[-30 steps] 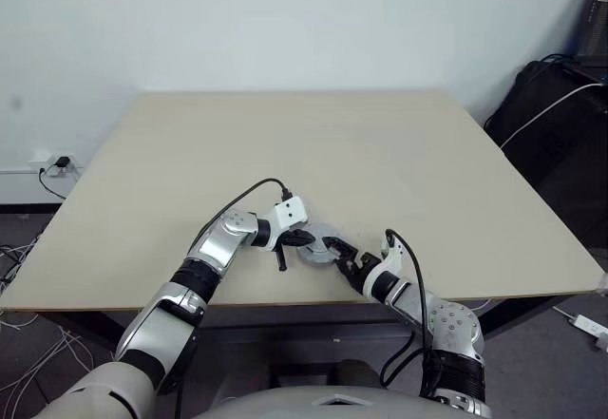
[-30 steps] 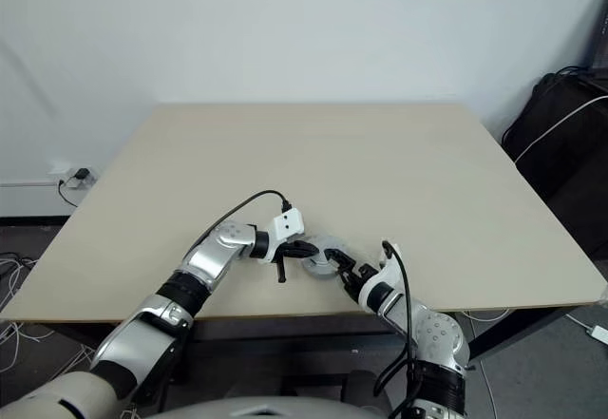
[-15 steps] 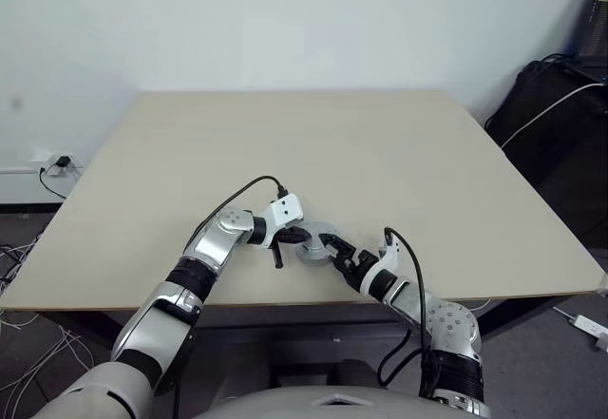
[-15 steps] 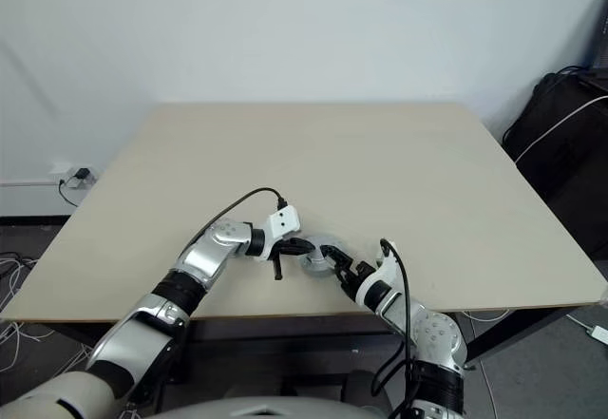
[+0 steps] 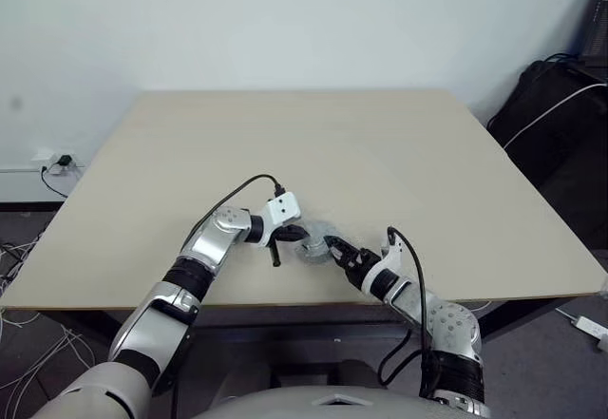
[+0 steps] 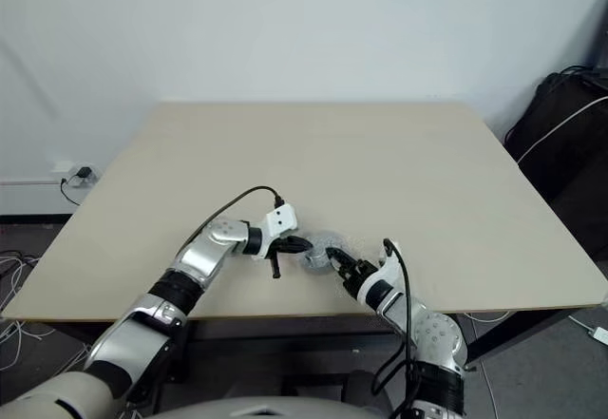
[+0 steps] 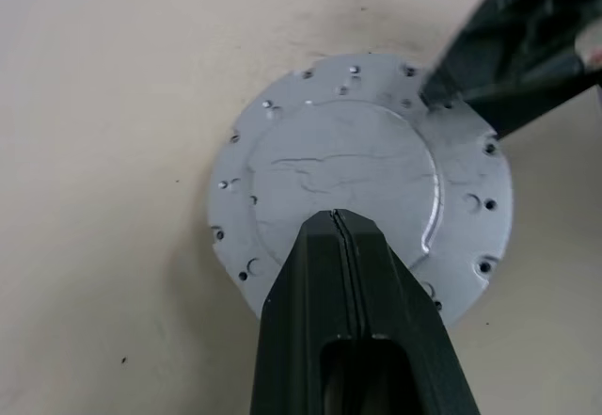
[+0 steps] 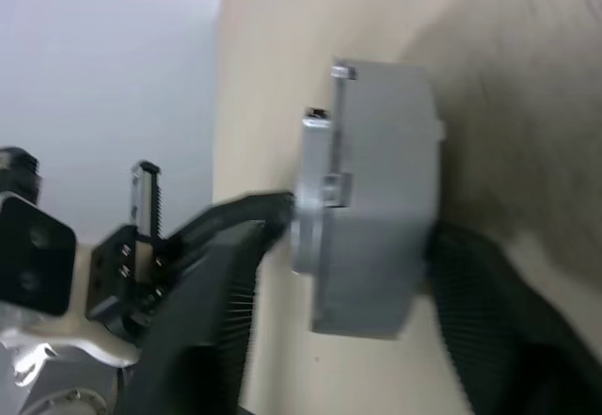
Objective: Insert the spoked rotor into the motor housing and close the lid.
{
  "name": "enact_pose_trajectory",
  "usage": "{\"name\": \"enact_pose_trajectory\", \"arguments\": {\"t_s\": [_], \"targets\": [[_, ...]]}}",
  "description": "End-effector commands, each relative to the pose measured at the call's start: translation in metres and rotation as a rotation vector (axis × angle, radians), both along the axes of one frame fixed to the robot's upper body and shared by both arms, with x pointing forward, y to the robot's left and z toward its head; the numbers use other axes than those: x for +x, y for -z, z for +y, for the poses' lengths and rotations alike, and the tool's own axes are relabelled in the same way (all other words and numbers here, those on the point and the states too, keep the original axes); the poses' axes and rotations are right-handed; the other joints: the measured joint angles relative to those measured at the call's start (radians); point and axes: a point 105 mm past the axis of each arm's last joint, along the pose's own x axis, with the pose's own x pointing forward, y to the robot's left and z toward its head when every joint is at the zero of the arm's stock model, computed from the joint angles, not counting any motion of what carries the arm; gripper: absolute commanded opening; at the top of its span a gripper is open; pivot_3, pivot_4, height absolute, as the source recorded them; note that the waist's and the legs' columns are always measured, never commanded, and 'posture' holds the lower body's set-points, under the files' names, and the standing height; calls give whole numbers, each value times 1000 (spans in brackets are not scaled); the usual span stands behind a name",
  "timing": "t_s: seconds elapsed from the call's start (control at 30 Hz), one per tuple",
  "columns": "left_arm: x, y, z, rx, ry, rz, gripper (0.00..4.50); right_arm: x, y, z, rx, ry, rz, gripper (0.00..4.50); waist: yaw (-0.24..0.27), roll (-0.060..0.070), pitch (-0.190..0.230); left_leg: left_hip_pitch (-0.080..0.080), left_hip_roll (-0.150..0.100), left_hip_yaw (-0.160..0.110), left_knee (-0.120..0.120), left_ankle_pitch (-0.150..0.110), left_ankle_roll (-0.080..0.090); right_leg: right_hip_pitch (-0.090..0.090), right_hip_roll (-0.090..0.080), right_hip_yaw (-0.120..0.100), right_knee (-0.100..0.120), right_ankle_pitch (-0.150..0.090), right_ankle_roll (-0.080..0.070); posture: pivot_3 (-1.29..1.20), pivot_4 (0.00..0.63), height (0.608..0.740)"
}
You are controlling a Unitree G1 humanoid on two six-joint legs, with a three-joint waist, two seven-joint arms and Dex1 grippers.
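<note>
The lid [image 7: 348, 170], a pale silver disc with a raised smooth centre, lies on top of the grey motor housing [image 8: 376, 199] near the table's front edge. The tip of my left gripper [image 7: 340, 222], fingers shut with nothing between them, rests on the lid's centre. From the near right, my right gripper [image 5: 329, 246] has one black finger on each side of the lidded housing, both touching it. One of those fingers [image 7: 508, 57] lies against the lid's rim. The spoked rotor is hidden.
The beige table [image 5: 332, 143] stretches wide and bare behind the parts; its front edge [image 5: 285, 300] runs just below both wrists. A black bag with a white cable [image 5: 551, 105] stands on the floor to the right, and loose cables [image 5: 19, 257] lie to the left.
My right gripper's fingers have drawn together from wide open onto the sides of the lidded housing. The left gripper has stayed pressed on the lid.
</note>
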Motion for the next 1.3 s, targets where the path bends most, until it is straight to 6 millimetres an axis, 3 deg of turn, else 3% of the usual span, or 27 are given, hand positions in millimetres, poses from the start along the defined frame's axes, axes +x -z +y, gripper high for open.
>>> {"name": "enact_pose_trajectory", "arguments": {"t_s": [0.03, 0.07, 0.1, 0.43, 0.5, 0.63, 0.73, 0.83, 0.93, 1.1, 1.2, 1.3], "targets": [[-15, 23, 1, 61, 15, 84, 0, 9, -35, 28, 94, -79, -133, 1648, 0, 1, 1, 0, 0, 0, 0, 0, 0, 0, 0, 0, 0, 0, 0, 0, 0, 740], [-15, 23, 1, 61, 15, 85, 0, 8, -35, 28, 94, -80, -133, 1308, 0, 1, 1, 0, 0, 0, 0, 0, 0, 0, 0, 0, 0, 0, 0, 0, 0, 740], [-15, 23, 1, 60, 15, 86, 0, 8, -35, 29, 90, -84, -129, 1270, 0, 1, 1, -1, 0, 0, 0, 0, 0, -1, 0, 0, 0, 0, 0, 0, 0, 740], [-17, 24, 2, 40, -12, 90, 0, 4, -32, 29, 89, -92, -114, 1270, -1, 1, 1, -1, 0, 0, -1, 0, 0, -1, 0, 0, 0, 0, 0, 0, 0, 740], [-15, 18, 0, -27, -54, 80, 0, 4, -31, 27, 91, -77, -112, 1270, -2, 1, 1, -1, 0, 0, -1, 0, 0, -1, 0, 0, 0, 0, 0, 0, 0, 740], [-5, -2, -2, -195, -192, 27, 0, 3, -30, 21, 97, -39, -109, 1270, 0, 1, 2, -2, 0, 0, -2, 0, 0, -3, 0, 0, -1, 0, 1, 0, 0, 740], [13, -22, 9, -351, -459, -14, 0, 2, -29, 17, 104, -12, -105, 1270, 1, 2, 4, -6, 0, 0, -2, 0, 0, -6, 0, 0, -1, 1, 1, 0, 0, 740], [16, -40, 23, -583, -689, 62, 0, 0, -30, 14, 113, 7, -108, 1269, 2, 1, 6, -12, 0, 0, 0, 0, 0, -9, 0, 0, 0, 2, 3, 0, 0, 740], [4, -49, 38, -752, -812, 122, 0, 0, -32, 12, 123, 22, -110, 1269, 0, 2, 6, -13, -1, 0, -1, 0, 0, -10, 0, 0, -1, 2, 3, 0, 0, 740], [-32, -38, 53, -922, -930, 319, 0, 4, -36, 9, 138, 43, -124, 1268, 0, 4, 8, -11, -1, 0, -1, 0, 0, -10, 0, 0, -1, 1, 1, 0, 0, 740], [-58, -27, 50, -1000, -949, 487, 605, 8, -43, 8, 155, 54, -146, 1268, 3, 4, 12, -11, -1, 0, 1, 0, 0, -11, 0, -1, -1, 0, -1, 0, 0, 740], [-73, -27, 43, -1110, -953, 612, 1606, 13, -54, 10, 168, 45, -187, 1268, 3, 4, 14, -11, -1, 0, 2, 0, 0, -10, 0, -1, -1, -2, -3, 0, 0, 740]]}}
